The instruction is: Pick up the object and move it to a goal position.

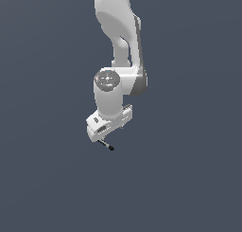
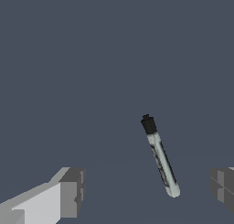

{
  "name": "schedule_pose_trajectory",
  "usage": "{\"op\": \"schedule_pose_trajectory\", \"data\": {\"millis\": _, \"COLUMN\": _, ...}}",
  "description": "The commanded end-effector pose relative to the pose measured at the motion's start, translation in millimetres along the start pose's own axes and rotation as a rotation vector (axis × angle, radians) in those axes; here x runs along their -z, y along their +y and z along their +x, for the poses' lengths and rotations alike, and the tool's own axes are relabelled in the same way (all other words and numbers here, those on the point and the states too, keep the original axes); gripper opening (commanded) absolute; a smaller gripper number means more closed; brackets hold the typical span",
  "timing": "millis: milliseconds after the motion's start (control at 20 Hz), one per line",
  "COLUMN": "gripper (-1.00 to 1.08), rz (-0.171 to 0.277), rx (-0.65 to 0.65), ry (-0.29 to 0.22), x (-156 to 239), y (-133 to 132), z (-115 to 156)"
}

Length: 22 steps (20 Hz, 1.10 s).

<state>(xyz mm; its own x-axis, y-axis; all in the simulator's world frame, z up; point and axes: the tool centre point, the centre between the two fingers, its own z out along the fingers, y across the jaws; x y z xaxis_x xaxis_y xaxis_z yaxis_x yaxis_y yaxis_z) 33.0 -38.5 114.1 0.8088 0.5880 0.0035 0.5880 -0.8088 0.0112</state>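
The object point(image 2: 160, 160) is a thin stick with a light grey shaft and a black tip. In the wrist view it lies on the dark grey surface between my two fingertips point(image 2: 71, 191), nearer the other one and touching neither. My gripper point(image 2: 146, 190) is open wide with nothing held. In the exterior view the white hand of my gripper point(image 1: 105, 127) hangs low over the object point(image 1: 107, 145), whose black tip pokes out below the hand towards the exterior view's right. The fingers themselves are mostly hidden under the hand there.
The dark grey surface point(image 1: 189, 179) spreads flat all round with no other objects or edges in view. The white arm point(image 1: 116, 32) comes down from the top of the exterior view.
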Motion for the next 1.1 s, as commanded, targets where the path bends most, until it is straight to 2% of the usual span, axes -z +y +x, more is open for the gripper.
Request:
{"op": "schedule_pose_trajectory", "data": {"millis": 0, "gripper": 1.0, "rz": 0.001, "rx": 0.058, "ry": -0.001, "x": -9, "y": 7, "z": -3}}
{"op": "schedule_pose_trajectory", "data": {"millis": 550, "gripper": 1.0, "rz": 0.008, "rx": 0.273, "ry": -0.003, "x": -42, "y": 34, "z": -16}}
{"op": "schedule_pose_trajectory", "data": {"millis": 1050, "gripper": 1.0, "rz": 0.012, "rx": 0.353, "ry": -0.001, "x": -54, "y": 43, "z": -22}}
